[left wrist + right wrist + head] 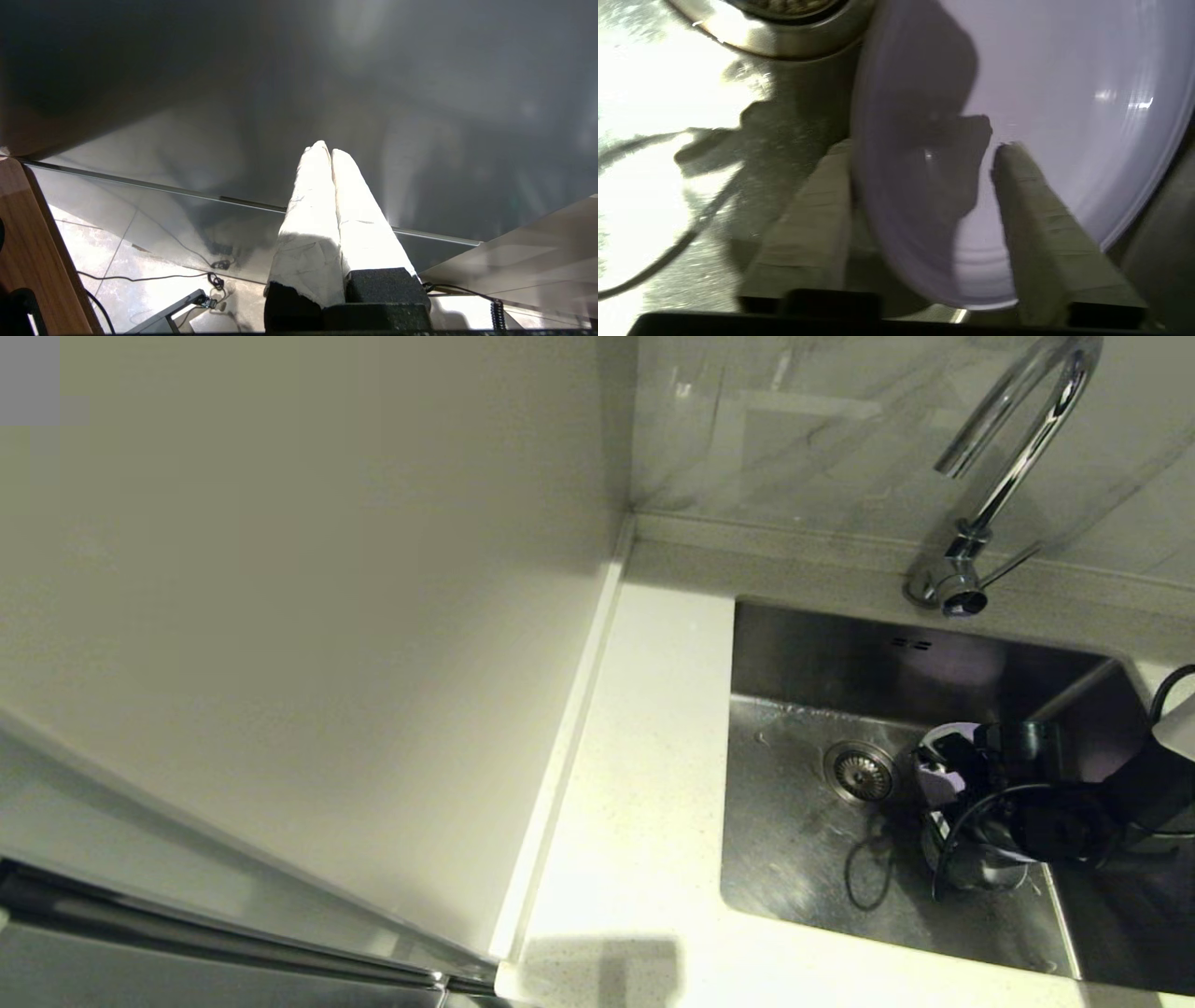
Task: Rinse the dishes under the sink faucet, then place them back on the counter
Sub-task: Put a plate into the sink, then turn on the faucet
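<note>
one lilac plate (1064,84) in sink (803,859)

The sink (803,859) is set into the counter (644,784), filling the head view from 3 to 5 o'clock. The counter runs along the sink's 9 o'clock side and behind it at 12. The faucet (1008,457) stands on the counter behind the sink, at 1 o'clock, its spout arching over the basin. The wall panel (308,616) stands at 9 o'clock of the counter. The drain (859,773) lies in the sink floor. At 3 o'clock of the drain, inside the sink, the right gripper (938,793) straddles the plate (1064,116), one finger either side of its rim, the plate just beside the drain.
</note>
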`<state>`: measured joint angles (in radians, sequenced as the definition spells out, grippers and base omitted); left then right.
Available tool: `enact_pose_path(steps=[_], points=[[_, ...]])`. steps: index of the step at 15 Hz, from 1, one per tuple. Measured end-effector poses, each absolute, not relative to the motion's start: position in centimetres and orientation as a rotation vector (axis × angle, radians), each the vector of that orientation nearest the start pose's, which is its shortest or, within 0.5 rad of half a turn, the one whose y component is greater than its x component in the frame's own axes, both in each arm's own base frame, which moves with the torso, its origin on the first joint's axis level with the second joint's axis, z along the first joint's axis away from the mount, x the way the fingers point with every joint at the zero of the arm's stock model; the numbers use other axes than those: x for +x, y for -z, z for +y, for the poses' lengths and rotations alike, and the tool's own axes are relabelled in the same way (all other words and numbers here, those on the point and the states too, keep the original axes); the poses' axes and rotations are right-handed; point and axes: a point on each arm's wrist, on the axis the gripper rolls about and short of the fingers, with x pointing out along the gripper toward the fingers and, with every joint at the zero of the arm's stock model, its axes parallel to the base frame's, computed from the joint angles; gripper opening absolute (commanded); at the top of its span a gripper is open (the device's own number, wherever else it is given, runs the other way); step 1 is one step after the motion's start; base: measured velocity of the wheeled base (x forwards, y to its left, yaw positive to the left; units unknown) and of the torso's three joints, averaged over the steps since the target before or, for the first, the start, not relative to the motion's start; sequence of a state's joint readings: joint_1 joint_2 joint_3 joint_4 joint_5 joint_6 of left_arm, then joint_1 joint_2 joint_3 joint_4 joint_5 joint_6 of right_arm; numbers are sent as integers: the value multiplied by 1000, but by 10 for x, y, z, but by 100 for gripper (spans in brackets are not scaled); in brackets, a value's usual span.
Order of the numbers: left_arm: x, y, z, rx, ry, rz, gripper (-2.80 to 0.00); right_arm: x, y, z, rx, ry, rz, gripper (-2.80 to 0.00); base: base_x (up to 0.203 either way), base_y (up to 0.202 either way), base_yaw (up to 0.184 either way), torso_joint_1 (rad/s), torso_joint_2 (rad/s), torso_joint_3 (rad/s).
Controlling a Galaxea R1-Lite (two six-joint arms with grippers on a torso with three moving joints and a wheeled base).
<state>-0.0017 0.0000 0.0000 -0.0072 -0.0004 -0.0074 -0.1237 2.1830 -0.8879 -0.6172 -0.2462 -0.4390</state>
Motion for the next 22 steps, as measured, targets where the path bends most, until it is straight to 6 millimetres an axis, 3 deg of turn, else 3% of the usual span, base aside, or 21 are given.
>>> enact_pose_path(steps=[8, 15, 18, 19, 22], points=[[-23, -76, 0, -8, 2, -8, -280, 351, -64, -68, -437, 261, 700, 0, 0, 0, 0, 0, 0, 0], [-23, -76, 0, -8, 2, -7, -280, 323, -62, -71, -430, 264, 762, 0, 0, 0, 0, 0, 0, 0], [-23, -76, 0, -8, 2, -7, -280, 314, -77, -74, -414, 264, 725, 0, 0, 0, 0, 0, 0, 0], [-23, -76, 0, -7, 2, -7, -280, 310, -86, -75, -407, 255, 709, -280, 0, 0, 0, 0, 0, 0], [-23, -76, 0, -7, 2, -7, -280, 284, -124, -76, -388, 225, 668, -280, 0, 0, 0, 0, 0, 0]])
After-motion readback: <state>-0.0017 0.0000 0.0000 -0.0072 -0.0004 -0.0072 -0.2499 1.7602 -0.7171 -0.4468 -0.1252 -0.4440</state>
